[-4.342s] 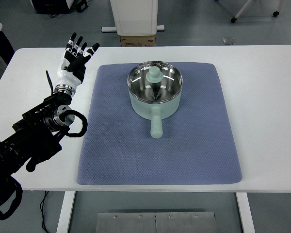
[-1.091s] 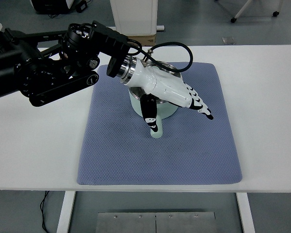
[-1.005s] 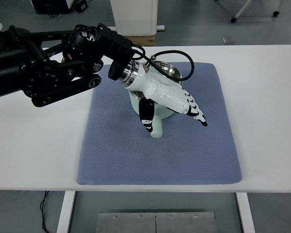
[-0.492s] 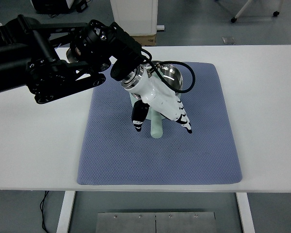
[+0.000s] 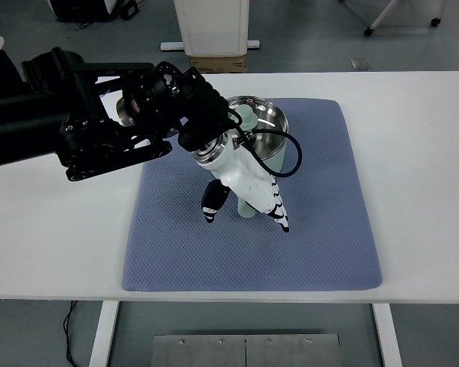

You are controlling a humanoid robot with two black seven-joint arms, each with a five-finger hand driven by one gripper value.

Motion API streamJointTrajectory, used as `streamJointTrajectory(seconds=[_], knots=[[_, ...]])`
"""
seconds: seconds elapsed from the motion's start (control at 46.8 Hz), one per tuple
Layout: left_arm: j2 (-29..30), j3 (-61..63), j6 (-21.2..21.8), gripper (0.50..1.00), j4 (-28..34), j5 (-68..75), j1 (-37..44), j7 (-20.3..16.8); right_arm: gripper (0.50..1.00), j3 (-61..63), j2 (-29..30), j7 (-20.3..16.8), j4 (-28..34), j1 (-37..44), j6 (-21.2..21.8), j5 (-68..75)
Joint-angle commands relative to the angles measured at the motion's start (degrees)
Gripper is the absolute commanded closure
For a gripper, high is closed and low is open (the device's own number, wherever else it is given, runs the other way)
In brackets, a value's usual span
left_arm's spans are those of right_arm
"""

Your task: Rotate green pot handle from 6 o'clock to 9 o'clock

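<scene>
The pale green pot (image 5: 266, 118) stands on the blue-grey mat (image 5: 321, 229), far of centre, partly hidden by my left arm. Its handle (image 5: 247, 209) points toward me, at about 6 o'clock; only its tip shows. My left hand (image 5: 245, 219) reaches down over the handle. The thumb (image 5: 211, 205) is on the handle's left and the other fingers (image 5: 278, 216) on its right. The fingers are spread and extended, straddling the handle without closing on it. The right arm is out of view.
The mat lies on a white table (image 5: 421, 191). My black left arm (image 5: 99, 122) crosses the table's far left part. A cardboard box (image 5: 216, 63) and a white cabinet (image 5: 212, 23) stand beyond the far edge.
My left arm came in from the left and over the pot. In the last second the hand swung from pointing down and right to pointing down along the handle. The handle still points toward me.
</scene>
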Motion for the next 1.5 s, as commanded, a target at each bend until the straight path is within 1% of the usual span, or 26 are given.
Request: streamJointTrajectory(seconds=[0.0,0.492,1.112,1.283,1.476], knots=[[-0.46,0.80,-0.06,0.500,-0.03,-0.02,0.36,-0.01,0.500,0.05,0.00,0.00,0.00,0.00,0.00,-0.01],[-1.25,4.05,-0.06,0.500,0.05,0.07,0.36,-0.01,0.500,0.05,0.00,0.00,0.00,0.00,0.00,-0.01],[-0.19,5.90,-0.06,0.500,0.05,0.16,-1.23,-0.01,0.500,-0.12,0.00,0.00,0.00,0.00,0.00,-0.01],[-0.02,5.98,-1.03,0.500,-0.03,0.16,-1.75,-0.01,0.500,-0.12,0.00,0.00,0.00,0.00,0.00,-0.01],[0.07,7.74,-1.12,0.500,-0.03,0.24,-2.54,-0.01,0.500,0.06,0.00,0.00,0.00,0.00,0.00,-0.01]])
